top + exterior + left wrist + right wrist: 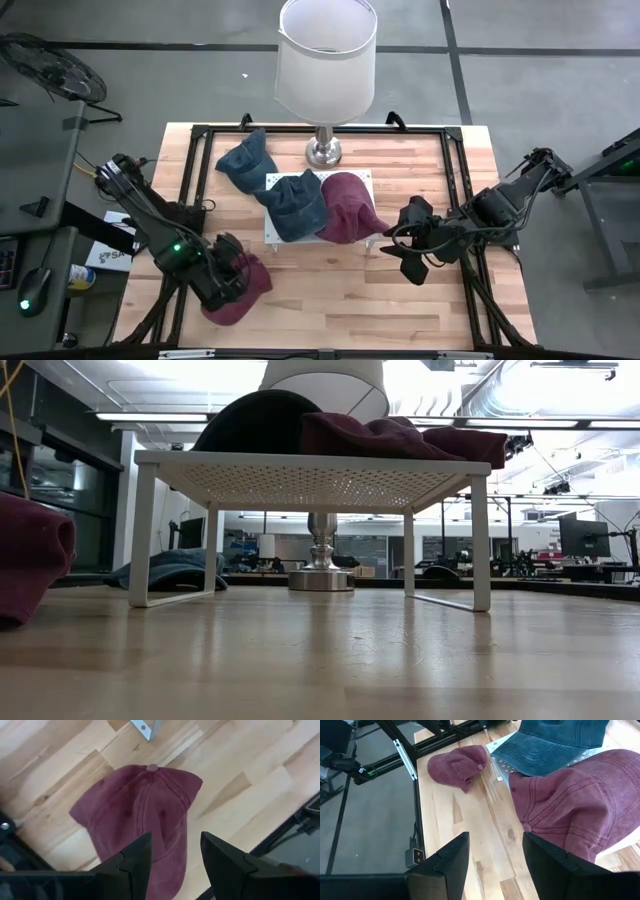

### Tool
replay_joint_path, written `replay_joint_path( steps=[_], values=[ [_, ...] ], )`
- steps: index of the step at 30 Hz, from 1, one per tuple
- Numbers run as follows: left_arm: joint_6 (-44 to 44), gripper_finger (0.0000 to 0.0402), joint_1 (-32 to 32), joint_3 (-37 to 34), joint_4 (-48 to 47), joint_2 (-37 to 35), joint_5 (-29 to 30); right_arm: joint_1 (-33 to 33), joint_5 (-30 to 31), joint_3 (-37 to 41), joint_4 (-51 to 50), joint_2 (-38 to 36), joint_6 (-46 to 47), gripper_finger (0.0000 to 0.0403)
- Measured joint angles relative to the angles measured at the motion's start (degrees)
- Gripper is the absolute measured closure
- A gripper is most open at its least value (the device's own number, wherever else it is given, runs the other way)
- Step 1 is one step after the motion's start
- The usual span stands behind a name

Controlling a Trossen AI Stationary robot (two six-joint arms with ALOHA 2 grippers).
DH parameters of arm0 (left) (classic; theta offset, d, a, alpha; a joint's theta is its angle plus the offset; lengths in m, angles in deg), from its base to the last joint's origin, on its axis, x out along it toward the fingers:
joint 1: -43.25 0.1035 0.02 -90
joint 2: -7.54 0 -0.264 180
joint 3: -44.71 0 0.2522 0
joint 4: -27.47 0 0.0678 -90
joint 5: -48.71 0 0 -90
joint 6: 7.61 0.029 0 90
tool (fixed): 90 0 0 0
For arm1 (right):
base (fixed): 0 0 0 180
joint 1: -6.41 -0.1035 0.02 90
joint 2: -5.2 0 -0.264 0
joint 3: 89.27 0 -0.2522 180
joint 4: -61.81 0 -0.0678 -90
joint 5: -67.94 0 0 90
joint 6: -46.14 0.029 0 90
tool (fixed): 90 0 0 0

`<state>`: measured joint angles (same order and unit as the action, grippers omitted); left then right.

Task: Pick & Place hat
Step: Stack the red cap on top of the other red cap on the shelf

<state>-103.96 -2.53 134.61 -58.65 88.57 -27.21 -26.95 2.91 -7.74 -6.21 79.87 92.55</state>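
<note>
Table [400, 300] of pale wood carries everything. Behind stands a lamp [326, 60]; mid-table a white perforated rack [310, 478] holds a blue cap [293, 205] and a maroon cap [345, 207]. Another blue cap [245, 162] lies beside the rack. A second maroon hat [137, 812] lies at the near left corner; my left fingers [172, 865] hover above it, apart, empty. My right fingers [495, 860] hang apart, empty, beside the rack.

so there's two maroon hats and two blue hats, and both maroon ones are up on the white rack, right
Not quite. Only one maroon hat is on the white rack, beside a blue hat. The other maroon hat lies on the table under the left claw, as the high view shows. The second blue hat also lies on the table.
</note>
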Motion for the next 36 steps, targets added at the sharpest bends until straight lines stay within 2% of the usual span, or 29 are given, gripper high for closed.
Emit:
replay_joint_path(
  steps=[13,26,29,36],
  values=[
    [-4.6,0.0236,0.0,-8.4,4.0,0.3,0.4,-0.1,-0.5,0.0,0.0,0.0,-0.4,0.0224],
    [-4.7,0.0232,0.0,-8.9,5.3,0.9,1.8,-0.1,-0.5,0.0,0.0,0.0,-0.3,0.0224],
    [-5.3,0.0210,0.1,-8.9,5.9,1.8,1.4,-0.1,-0.5,0.0,0.0,0.0,-0.4,0.0224],
    [-7.4,0.0122,0.1,-8.9,6.7,4.1,1.1,-0.1,-0.5,0.0,-0.1,0.0,-0.4,0.0224]
  ],
)
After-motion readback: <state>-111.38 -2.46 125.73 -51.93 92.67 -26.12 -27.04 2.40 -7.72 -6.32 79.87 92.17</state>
